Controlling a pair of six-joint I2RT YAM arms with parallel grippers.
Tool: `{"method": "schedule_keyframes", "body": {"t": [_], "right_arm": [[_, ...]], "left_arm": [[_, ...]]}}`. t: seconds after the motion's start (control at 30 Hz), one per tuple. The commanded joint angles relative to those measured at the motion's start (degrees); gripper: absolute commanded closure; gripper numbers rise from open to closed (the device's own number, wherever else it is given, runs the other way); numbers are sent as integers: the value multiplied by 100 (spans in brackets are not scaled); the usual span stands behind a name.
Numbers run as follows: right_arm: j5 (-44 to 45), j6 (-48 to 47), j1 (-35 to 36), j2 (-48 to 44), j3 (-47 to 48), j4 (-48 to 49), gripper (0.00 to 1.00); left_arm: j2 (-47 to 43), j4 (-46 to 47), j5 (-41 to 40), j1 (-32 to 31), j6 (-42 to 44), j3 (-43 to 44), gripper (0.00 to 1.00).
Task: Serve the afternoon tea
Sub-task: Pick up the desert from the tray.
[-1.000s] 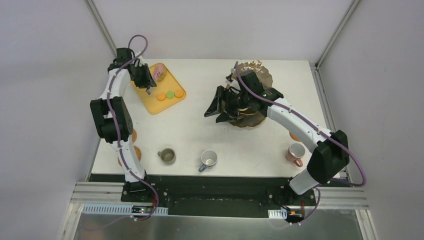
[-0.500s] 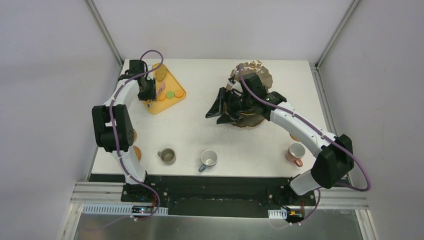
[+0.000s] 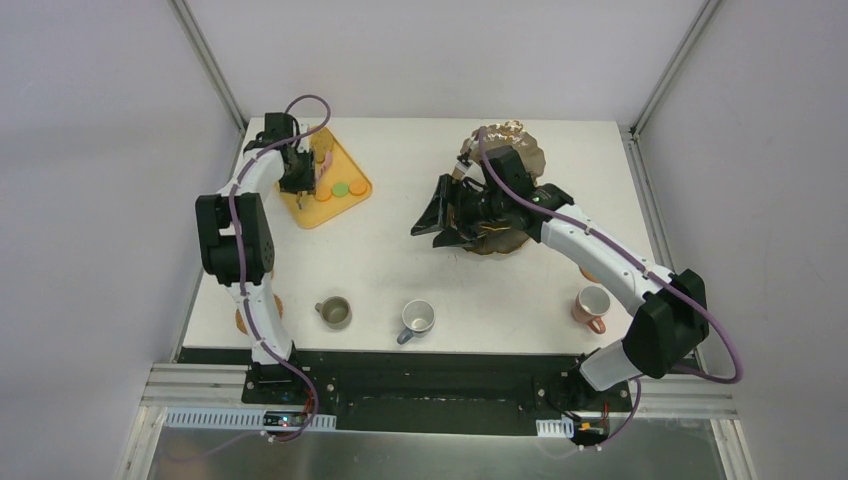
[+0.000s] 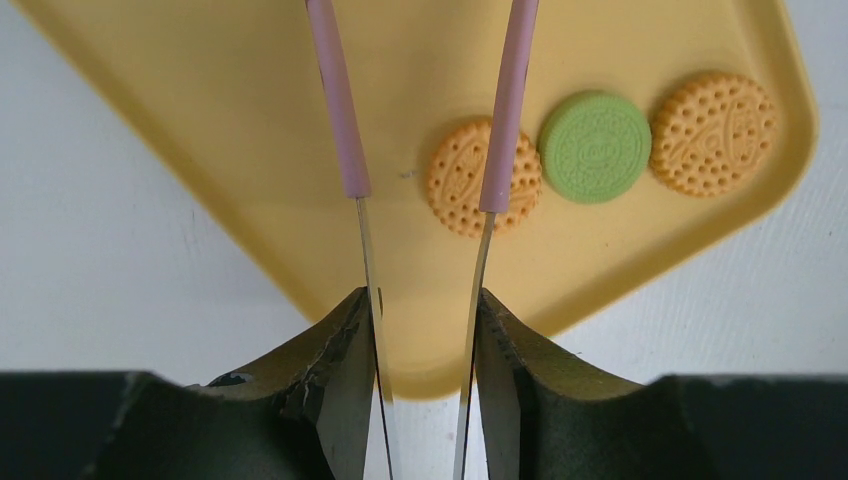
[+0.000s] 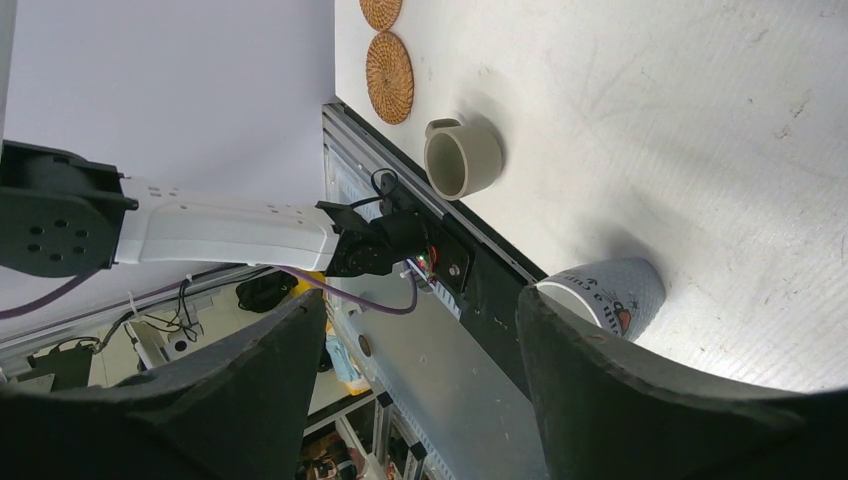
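Left tool (image 3: 297, 188) is positioned over the tray (image 3: 315, 212), on which three macarons (image 3: 340, 188) are laid. Right tool (image 3: 432, 212) is placed beside the stand (image 3: 525, 155). Three mugs (image 3: 417, 318) are set along the tabletop's (image 3: 400, 260) near edge.

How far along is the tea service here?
Done: nothing clearly. In hand: the left gripper holds tongs over the tray, where three macarons lie; the right gripper is open beside the stand. Remaining: macarons to the stand; the olive mug and grey mug stand off the coasters.

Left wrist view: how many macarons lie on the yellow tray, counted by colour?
Orange macarons: 2
Green macaron: 1
Total: 3
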Motion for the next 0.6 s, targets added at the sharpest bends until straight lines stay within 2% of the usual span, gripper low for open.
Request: {"method": "schedule_keyframes", "body": {"t": [0.0, 0.37, 0.57], "right_arm": [[-12, -19, -5, -217, 6, 98, 27], [-43, -86, -62, -95, 65, 42, 28], [-73, -91, -115, -49, 71, 40, 28]], "left_arm": [[357, -62, 65, -22, 36, 665, 61], [1210, -435, 187, 16, 50, 1821, 58], [1429, -476, 122, 4, 85, 2114, 59]]}}
